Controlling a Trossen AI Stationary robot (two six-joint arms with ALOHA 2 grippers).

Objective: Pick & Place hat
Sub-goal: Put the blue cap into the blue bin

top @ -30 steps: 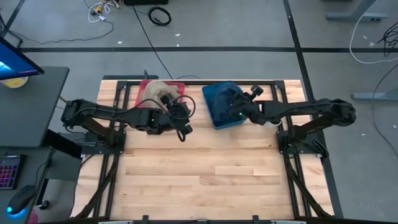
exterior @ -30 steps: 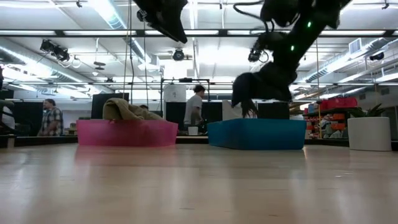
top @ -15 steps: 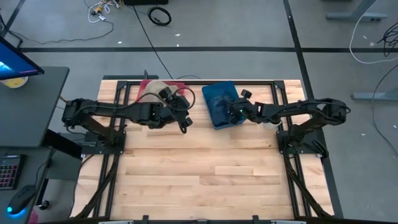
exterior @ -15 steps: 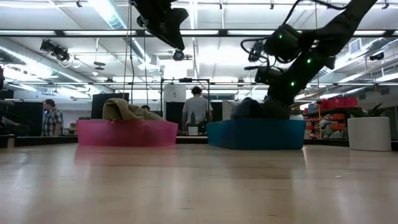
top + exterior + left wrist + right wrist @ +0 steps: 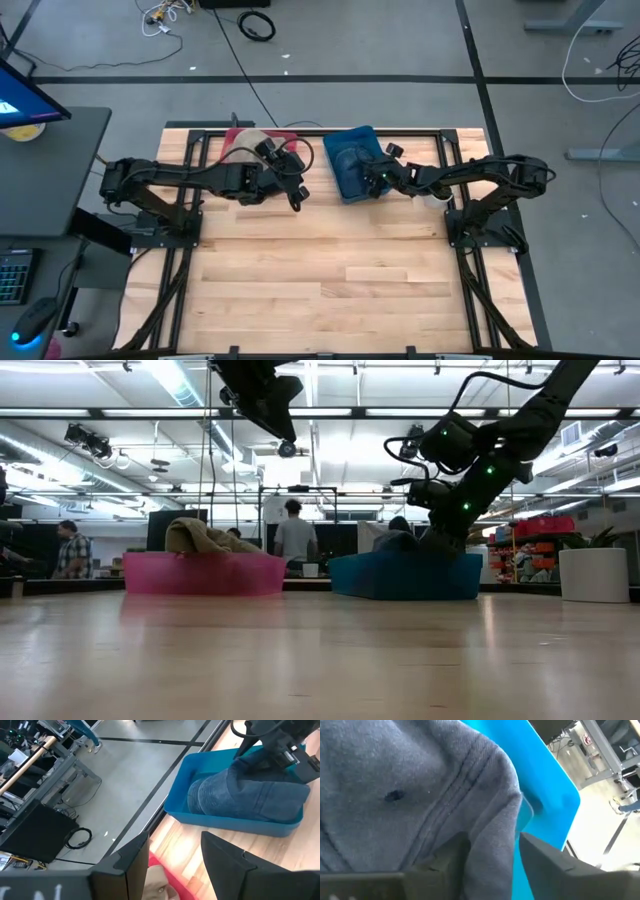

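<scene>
A blue denim hat point(image 5: 250, 795) lies in the blue bin point(image 5: 352, 168) at the table's far middle, its crown showing over the wall point(image 5: 395, 540). My right gripper point(image 5: 490, 850) is down in that bin, open, with a fold of the hat point(image 5: 492, 820) between its fingers. A tan hat point(image 5: 200, 535) rests in the pink bin point(image 5: 205, 575) at the far left. My left gripper point(image 5: 175, 865) point(image 5: 295, 188) hangs open and holds nothing, high above the table, just right of the pink bin. My right gripper's open fingers point(image 5: 540, 855) stand on either side of a raised fold of the hat's crown point(image 5: 495, 835), coming down at a slant from the table's right. Whether they touch the cloth I cannot tell. The hat rests in the bin.
The near half of the wooden table point(image 5: 330, 280) is bare. A white planter point(image 5: 595, 575) shows at the right in the low view. People stand in the room behind the table point(image 5: 295, 535).
My right gripper has gone down into the blue bin with the hat. The hat hung below it above the bin a second ago and now lies inside. The bin has shifted a little toward the table's left. My left gripper has moved slightly toward the far edge.
</scene>
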